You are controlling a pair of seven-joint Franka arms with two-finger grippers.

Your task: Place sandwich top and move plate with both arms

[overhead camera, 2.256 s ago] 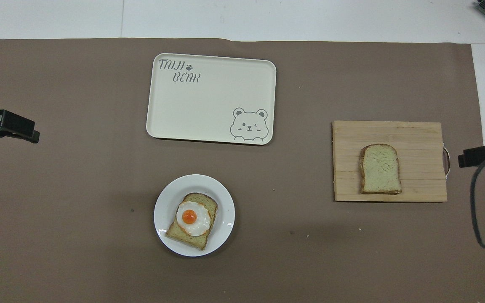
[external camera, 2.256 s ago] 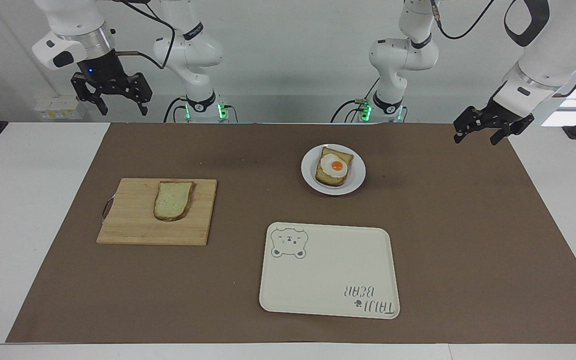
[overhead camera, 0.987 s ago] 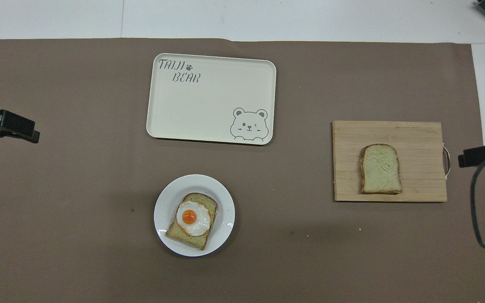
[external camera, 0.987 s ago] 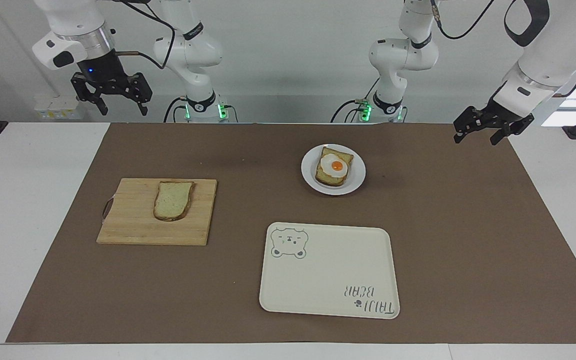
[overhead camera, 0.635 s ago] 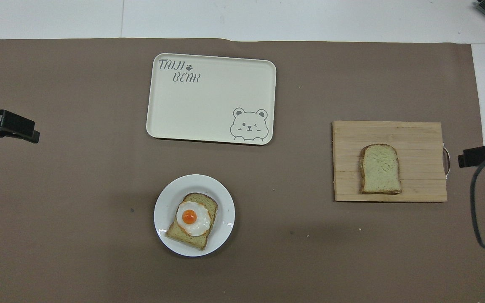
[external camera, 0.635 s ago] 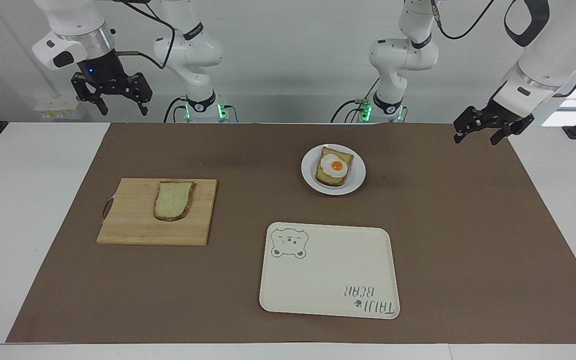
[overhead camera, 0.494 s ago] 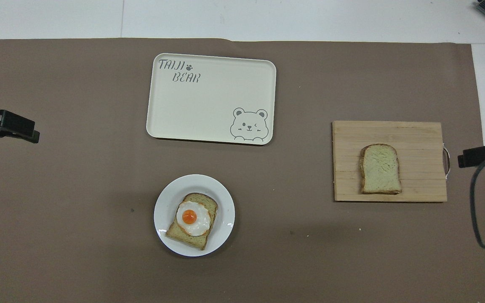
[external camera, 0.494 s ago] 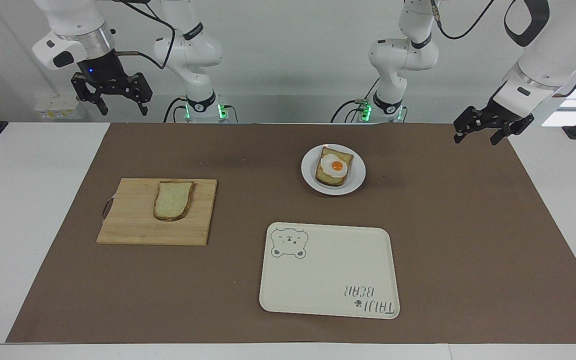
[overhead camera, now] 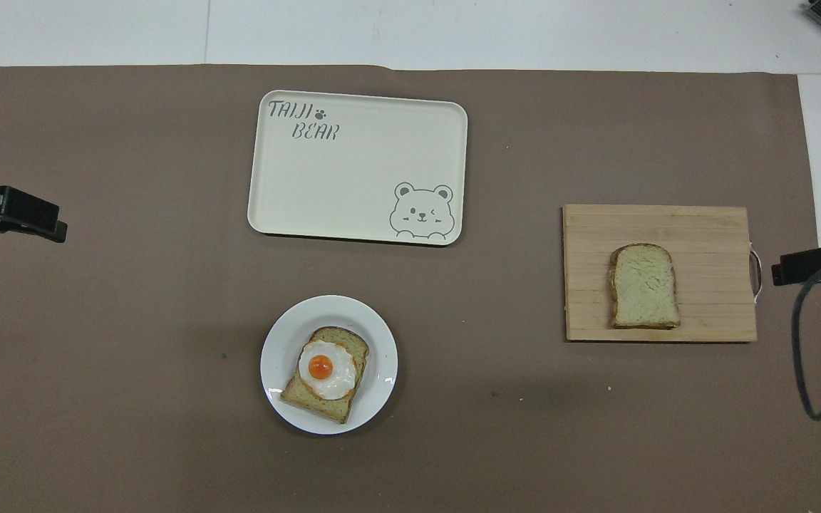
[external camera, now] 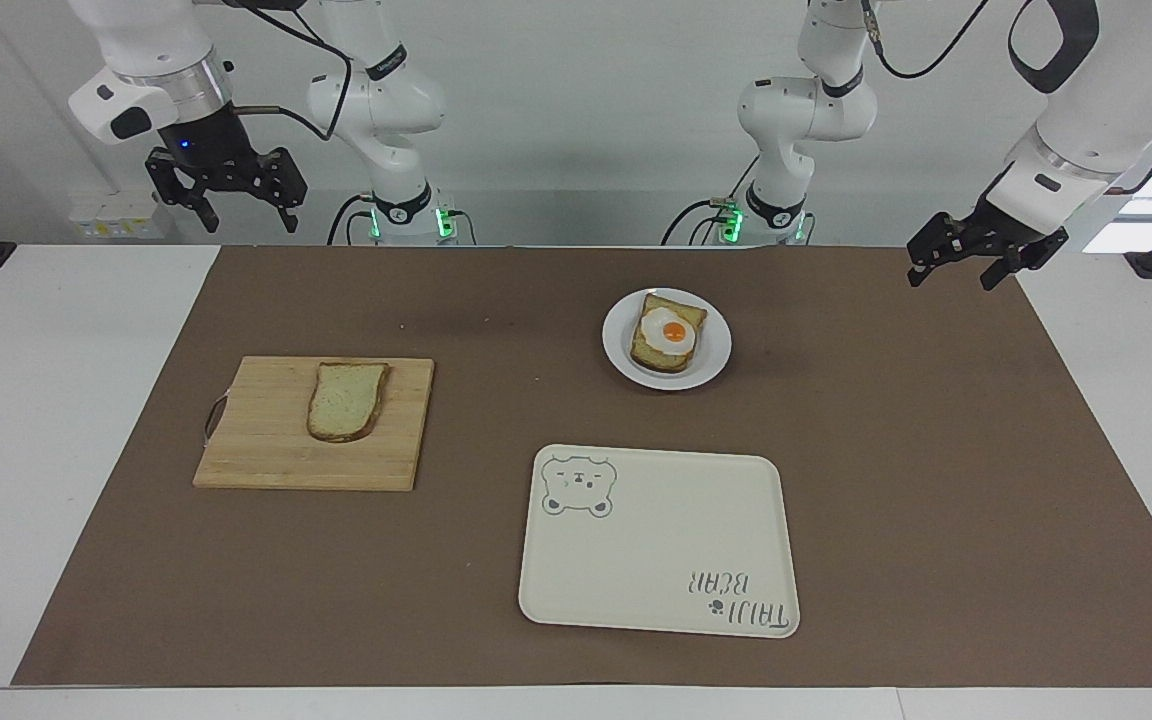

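Facing view: sandwich top lies on the board, well below the raised, open right gripper.

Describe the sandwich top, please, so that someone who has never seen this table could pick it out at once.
On the brown mat, find the wooden cutting board toward the right arm's end of the table. The sandwich top lies flat on it, a pale slice with a brown crust. Unlike the toast on the plate, it carries no fried egg.

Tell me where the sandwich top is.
The sandwich top lies flat on the wooden cutting board, toward the right arm's end of the table.
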